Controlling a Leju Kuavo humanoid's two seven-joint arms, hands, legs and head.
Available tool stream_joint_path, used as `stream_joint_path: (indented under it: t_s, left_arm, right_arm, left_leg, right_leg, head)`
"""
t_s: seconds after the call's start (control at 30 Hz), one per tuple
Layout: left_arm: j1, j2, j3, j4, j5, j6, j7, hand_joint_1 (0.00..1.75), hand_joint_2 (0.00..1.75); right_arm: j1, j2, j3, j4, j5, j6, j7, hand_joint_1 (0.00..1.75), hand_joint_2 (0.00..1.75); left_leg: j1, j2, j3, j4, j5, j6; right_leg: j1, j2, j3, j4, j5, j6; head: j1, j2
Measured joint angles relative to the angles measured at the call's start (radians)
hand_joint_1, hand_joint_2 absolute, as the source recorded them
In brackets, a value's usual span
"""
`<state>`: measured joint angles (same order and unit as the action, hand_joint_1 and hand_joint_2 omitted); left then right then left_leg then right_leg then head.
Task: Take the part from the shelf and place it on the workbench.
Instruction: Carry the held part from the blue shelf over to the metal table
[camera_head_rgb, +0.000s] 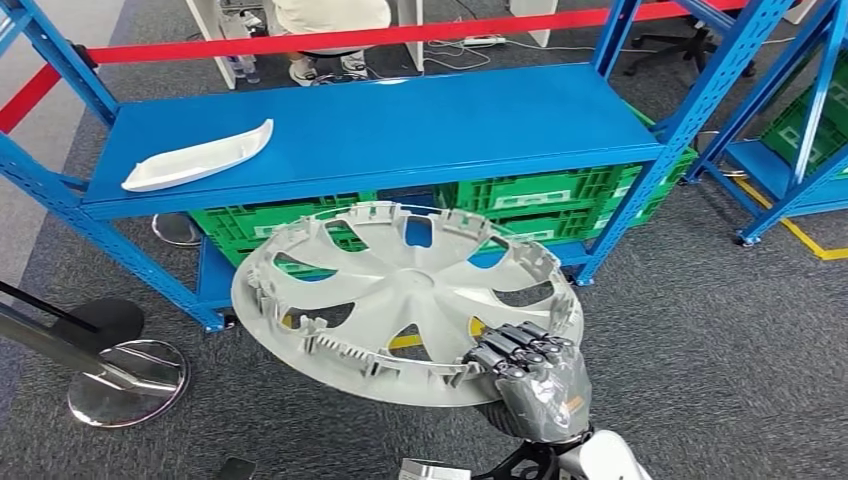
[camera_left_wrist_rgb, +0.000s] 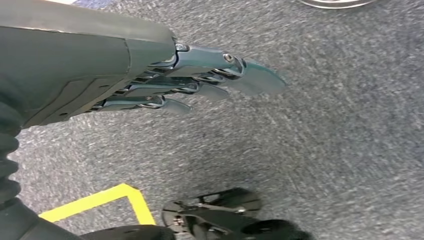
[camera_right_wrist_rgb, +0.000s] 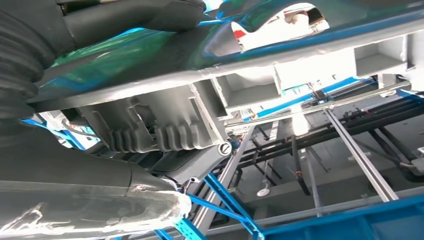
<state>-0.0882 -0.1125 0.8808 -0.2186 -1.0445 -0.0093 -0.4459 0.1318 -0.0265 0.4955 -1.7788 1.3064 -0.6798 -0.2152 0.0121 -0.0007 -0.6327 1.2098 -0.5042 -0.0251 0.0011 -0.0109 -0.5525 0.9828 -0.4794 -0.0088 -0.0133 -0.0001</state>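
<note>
While the right hand (camera_head_rgb: 528, 372) gripped the near right rim of the hubcap (camera_head_rgb: 405, 300), its dark fingers (camera_head_rgb: 515, 345) curled over the edge, the part hung clear of the shelf (camera_head_rgb: 400, 125), held roughly flat in the air on the near side of it; so the taking looked done, and the carrying and setting down on the worktop remained, with no worktop to be seen in these views. The left hand (camera_left_wrist_rgb: 200, 82) hung over the grey carpet (camera_left_wrist_rgb: 325, 125), fingers fairly straight and close together, holding nothing. The hubcap was a pale silver-grey plastic disc, round, with curved spokes, open cut-outs between them and a ring of small clips standing up round its rim; close up its underside (camera_right_wrist_rgb: 165, 125) showed smooth and glossy. On the far left of the smooth blue metal shelf lay a long, curved white plastic piece (camera_head_rgb: 198, 160); green slatted crates (camera_head_rgb: 540, 195) sat below it; a red barrier bar (camera_head_rgb: 400, 37) ran beyond, and a person (camera_head_rgb: 330, 20) sat on the far side.
</note>
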Motion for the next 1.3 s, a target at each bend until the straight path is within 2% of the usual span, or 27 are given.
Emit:
stream_joint_path:
  t_s: [0.07,0.1,0.2,0.23,0.3,0.37,0.4,0.43,0.47,0.53,0.6,0.63,0.67,0.73,0.77,0.8,0.87,0.9,0.93,0.97,1.0,1.03,1.07,1.13,1.17,1.23,1.3]
  left_arm:
    - [-0.004,0.000,0.000,0.000,-0.001,0.000,0.000,0.00,1.75]
    - [-0.005,0.000,0.000,0.000,-0.001,0.000,0.001,0.00,1.75]
    - [-0.004,0.000,-0.001,0.000,-0.010,0.000,0.007,0.00,1.75]
    - [-0.003,0.000,-0.001,0.000,-0.016,0.000,0.010,0.00,1.75]
    - [-0.004,-0.001,-0.003,0.000,-0.026,0.002,0.015,0.00,1.75]
    - [-0.005,-0.002,-0.006,0.000,-0.035,0.006,0.016,0.00,1.75]
    - [-0.006,-0.002,-0.008,0.000,-0.039,0.007,0.015,0.00,1.75]
    - [-0.007,-0.003,-0.010,0.000,-0.042,0.010,0.013,0.00,1.75]
    - [-0.008,-0.003,-0.013,0.000,-0.043,0.013,0.012,0.00,1.75]
    - [-0.012,-0.003,-0.016,0.000,-0.044,0.020,0.013,0.00,1.75]
    - [-0.014,-0.005,-0.017,0.000,-0.046,0.024,0.014,0.00,1.75]
    - [-0.015,-0.005,-0.019,0.000,-0.047,0.025,0.015,0.00,1.75]
    - [-0.015,-0.005,-0.021,0.000,-0.048,0.025,0.015,0.00,1.75]
    - [-0.014,-0.006,-0.024,0.000,-0.051,0.025,0.015,0.00,1.75]
    - [-0.012,-0.006,-0.025,0.000,-0.051,0.025,0.016,0.00,1.75]
    - [-0.011,-0.006,-0.025,0.000,-0.050,0.025,0.016,0.00,1.75]
    - [-0.010,-0.007,-0.025,0.000,-0.046,0.022,0.017,0.00,1.75]
    - [-0.011,-0.008,-0.025,0.000,-0.045,0.020,0.016,0.00,1.75]
    - [-0.012,-0.009,-0.025,0.000,-0.044,0.018,0.016,0.00,1.75]
    - [-0.013,-0.010,-0.025,0.000,-0.044,0.017,0.016,0.00,1.75]
    - [-0.013,-0.011,-0.026,0.000,-0.044,0.016,0.015,0.00,1.75]
    - [-0.013,-0.012,-0.026,0.000,-0.044,0.016,0.014,0.00,1.75]
    - [-0.014,-0.013,-0.026,0.000,-0.044,0.016,0.014,0.00,1.75]
    - [-0.015,-0.015,-0.026,0.000,-0.044,0.016,0.013,0.00,1.75]
    - [-0.016,-0.015,-0.026,0.000,-0.044,0.016,0.013,0.00,1.75]
    - [-0.016,-0.016,-0.026,0.000,-0.044,0.016,0.013,0.00,1.75]
    - [-0.015,-0.017,-0.026,0.000,-0.044,0.016,0.013,0.00,1.75]
  right_arm:
    - [0.001,-0.001,0.000,0.000,0.002,0.000,0.003,1.75,1.75]
    - [0.002,-0.002,0.000,-0.001,0.003,0.000,0.006,1.75,1.75]
    - [0.013,-0.005,0.000,-0.006,0.015,0.000,0.016,1.75,1.75]
    - [0.018,-0.007,-0.001,-0.011,0.022,0.000,0.018,1.75,1.75]
    - [0.031,-0.010,-0.007,-0.026,0.036,0.000,0.014,1.75,1.75]
    - [0.047,-0.011,-0.024,-0.055,0.048,0.000,-0.008,1.75,1.75]
    - [0.055,-0.011,-0.035,-0.072,0.055,0.000,-0.023,1.75,1.75]
    - [0.062,-0.009,-0.049,-0.093,0.061,0.000,-0.038,1.75,1.75]
    - [0.069,-0.006,-0.064,-0.114,0.063,0.000,-0.055,1.75,1.75]
    - [0.081,0.007,-0.092,-0.153,0.059,0.000,-0.092,1.75,1.75]
    - [0.093,0.027,-0.118,-0.193,0.053,0.000,-0.132,1.75,1.75]
    - [0.100,0.037,-0.130,-0.210,0.051,0.000,-0.149,1.75,1.75]
    - [0.107,0.048,-0.143,-0.226,0.048,0.000,-0.166,1.75,1.75]
    - [0.117,0.068,-0.166,-0.249,0.038,0.000,-0.191,1.75,1.75]
    - [0.121,0.077,-0.176,-0.257,0.032,0.000,-0.203,1.75,1.75]
    - [0.126,0.086,-0.186,-0.262,0.025,0.000,-0.213,1.75,1.75]
    - [0.137,0.102,-0.204,-0.266,0.014,0.000,-0.232,1.75,1.75]
    - [0.142,0.109,-0.213,-0.267,0.010,0.000,-0.241,1.75,1.75]
    - [0.146,0.115,-0.221,-0.268,0.007,0.000,-0.248,1.75,1.75]
    - [0.151,0.120,-0.228,-0.269,0.005,0.000,-0.253,1.75,1.75]
    - [0.156,0.124,-0.234,-0.270,0.003,0.000,-0.255,1.75,1.75]
    - [0.161,0.129,-0.240,-0.271,0.002,0.000,-0.256,1.75,1.75]
    - [0.166,0.133,-0.246,-0.273,0.002,0.000,-0.257,1.75,1.75]
    - [0.172,0.139,-0.255,-0.276,0.000,0.000,-0.257,1.75,1.75]
    - [0.175,0.142,-0.258,-0.278,0.000,0.000,-0.256,1.75,1.75]
    - [0.179,0.145,-0.265,-0.280,-0.001,0.000,-0.256,1.75,1.75]
    - [0.184,0.146,-0.271,-0.282,-0.001,0.000,-0.256,1.75,1.75]
  left_leg:
    - [-0.001,-0.002,0.079,-0.114,0.008,0.004]
    - [-0.003,-0.003,0.102,-0.155,0.001,0.009]
    - [-0.008,-0.003,0.103,-0.191,-0.002,0.028]
    - [-0.007,-0.001,0.097,-0.196,0.005,0.036]
    - [-0.005,0.002,0.079,-0.205,0.022,0.053]
    - [-0.009,0.002,0.055,-0.203,0.041,0.062]
    - [-0.010,0.002,0.043,-0.202,0.052,0.063]
    - [-0.012,0.003,0.029,-0.201,0.062,0.063]
    - [-0.013,0.003,0.015,-0.200,0.073,0.062]
    - [-0.015,0.003,-0.011,-0.198,0.095,0.058]
    - [-0.016,0.003,-0.025,-0.198,0.117,0.050]
    - [-0.015,0.003,-0.027,-0.200,0.128,0.044]
    - [-0.014,0.003,-0.029,-0.202,0.138,0.037]
    - [-0.011,0.002,-0.034,-0.203,0.142,0.025]
    - [-0.010,0.001,-0.041,-0.190,0.114,0.019]
    - [-0.009,0.000,-0.048,-0.159,0.065,0.014]
    - [-0.006,0.000,-0.063,-0.047,-0.051,0.005]
    - [-0.005,0.000,-0.066,0.015,-0.080,0.002]
    - [-0.004,0.000,-0.063,0.062,-0.078,0.000]
    - [-0.004,0.000,-0.051,0.083,-0.051,-0.001]
    - [-0.003,0.000,-0.026,0.075,-0.013,-0.001]
    - [-0.002,-0.003,0.016,0.035,0.013,0.001]
    - [-0.002,-0.008,0.071,-0.033,0.016,0.004]
    - [-0.004,-0.016,0.167,-0.174,-0.028,0.015]
    - [-0.007,-0.017,0.188,-0.215,-0.047,0.022]
    - [-0.010,-0.009,0.185,-0.233,-0.046,0.038]
    - [-0.009,0.002,0.172,-0.236,-0.030,0.055]
  right_leg:
    - [0.001,0.001,-0.023,0.020,0.005,0.007]
    - [0.002,0.001,-0.032,0.026,0.009,0.013]
    - [-0.001,0.001,-0.051,0.033,0.024,0.032]
    - [-0.003,0.003,-0.061,0.043,0.010,0.038]
    - [-0.004,0.007,-0.089,0.114,-0.066,0.047]
    - [-0.005,0.008,-0.116,0.234,-0.151,0.052]
    - [-0.005,0.008,-0.119,0.281,-0.167,0.053]
    - [-0.005,0.008,-0.109,0.301,-0.160,0.052]
    - [-0.005,0.008,-0.084,0.288,-0.134,0.051]
    - [-0.003,0.008,0.008,0.178,-0.081,0.043]
    - [0.001,0.008,0.106,0.034,-0.085,0.034]
    - [0.005,0.009,0.130,-0.009,-0.096,0.030]
    - [0.008,0.009,0.135,-0.026,-0.098,0.025]
    - [0.007,0.008,0.114,-0.025,-0.078,0.013]
    - [0.006,0.007,0.102,-0.025,-0.064,0.005]
    - [0.004,0.005,0.088,-0.027,-0.049,-0.002]
    - [0.005,0.003,0.059,-0.025,-0.021,-0.009]
    - [0.006,0.003,0.043,-0.023,-0.008,-0.009]
    - [0.007,0.002,0.026,-0.020,0.005,-0.008]
    - [0.007,0.003,0.006,-0.016,0.016,-0.006]
    - [0.006,0.004,-0.014,-0.011,0.027,-0.003]
    - [0.006,0.005,-0.032,-0.004,0.037,0.001]
    - [0.007,0.007,-0.048,0.003,0.044,0.005]
    - [0.008,0.010,-0.069,0.017,0.060,0.015]
    - [0.008,0.011,-0.076,0.020,0.068,0.019]
    - [0.004,0.015,-0.089,0.025,0.078,0.029]
    - [0.000,0.017,-0.115,0.073,0.036,0.039]
  head:
    - [0.000,0.000]
    - [0.001,0.000]
    - [0.001,0.000]
    - [0.002,0.000]
    - [0.006,0.000]
    - [0.009,0.000]
    - [0.010,0.000]
    - [0.010,0.000]
    - [0.011,0.000]
    - [0.011,0.000]
    - [0.010,0.000]
    - [0.010,0.000]
    - [0.012,0.000]
    - [0.015,0.000]
    - [0.014,0.000]
    - [0.010,0.000]
    - [0.006,0.000]
    - [0.005,0.000]
    - [0.005,0.000]
    - [0.005,0.000]
    - [0.005,0.000]
    - [0.005,0.000]
    - [0.005,0.000]
    - [0.006,0.000]
    - [0.006,0.000]
    - [0.006,0.000]
    - [0.009,0.000]
